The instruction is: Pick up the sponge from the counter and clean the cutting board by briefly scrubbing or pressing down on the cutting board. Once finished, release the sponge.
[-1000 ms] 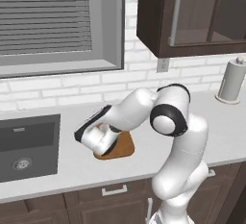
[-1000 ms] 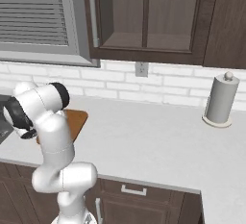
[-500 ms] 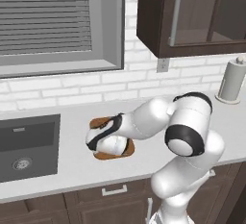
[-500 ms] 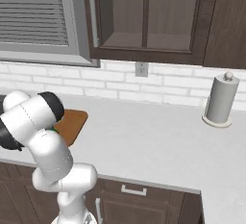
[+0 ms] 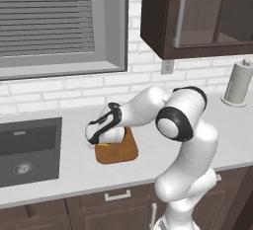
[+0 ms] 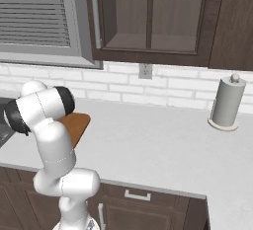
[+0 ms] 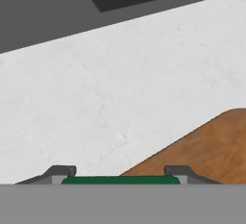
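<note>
Clearly, sponge point(image 7: 120, 180) shows a dark green edge.

You're looking at a cutting board point(image 7: 211, 146) of warm brown wood with a matt finish. The counter point(image 7: 120, 88) under it is smooth, pale, faintly veined like stone.

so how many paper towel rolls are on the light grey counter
1. A grey upright paper towel roll stands at the far right of the counter, against the white brick wall; the arm could hide another behind it.
</note>
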Available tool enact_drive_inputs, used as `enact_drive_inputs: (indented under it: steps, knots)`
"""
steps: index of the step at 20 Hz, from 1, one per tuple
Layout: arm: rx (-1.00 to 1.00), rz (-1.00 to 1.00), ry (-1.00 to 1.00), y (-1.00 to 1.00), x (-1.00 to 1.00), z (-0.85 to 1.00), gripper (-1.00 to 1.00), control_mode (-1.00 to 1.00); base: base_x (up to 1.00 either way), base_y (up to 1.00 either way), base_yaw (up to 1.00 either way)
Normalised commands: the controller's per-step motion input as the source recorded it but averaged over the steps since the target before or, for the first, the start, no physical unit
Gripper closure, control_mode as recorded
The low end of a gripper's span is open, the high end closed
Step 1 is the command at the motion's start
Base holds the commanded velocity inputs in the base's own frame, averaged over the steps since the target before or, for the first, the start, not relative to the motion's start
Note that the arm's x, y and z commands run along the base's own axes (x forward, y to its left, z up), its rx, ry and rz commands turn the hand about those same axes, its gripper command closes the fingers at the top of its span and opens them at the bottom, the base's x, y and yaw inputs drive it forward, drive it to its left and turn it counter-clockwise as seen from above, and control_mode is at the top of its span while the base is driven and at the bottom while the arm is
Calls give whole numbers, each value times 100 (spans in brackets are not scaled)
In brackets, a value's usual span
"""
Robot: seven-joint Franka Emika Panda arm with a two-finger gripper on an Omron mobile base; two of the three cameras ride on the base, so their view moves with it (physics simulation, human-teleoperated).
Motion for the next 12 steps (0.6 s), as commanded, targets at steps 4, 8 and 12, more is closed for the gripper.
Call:
enact_drive_inputs:
  steps: [4, 8, 12]
  knots:
    - [0, 23, 0, 0, -11, -56, 100, -100, 0, 0, 0]
    - [-1, 18, 0, -3, -8, -43, 100, -100, 0, 0, 0]
    - [0, 13, 0, -8, -3, -41, 100, -100, 0, 0, 0]
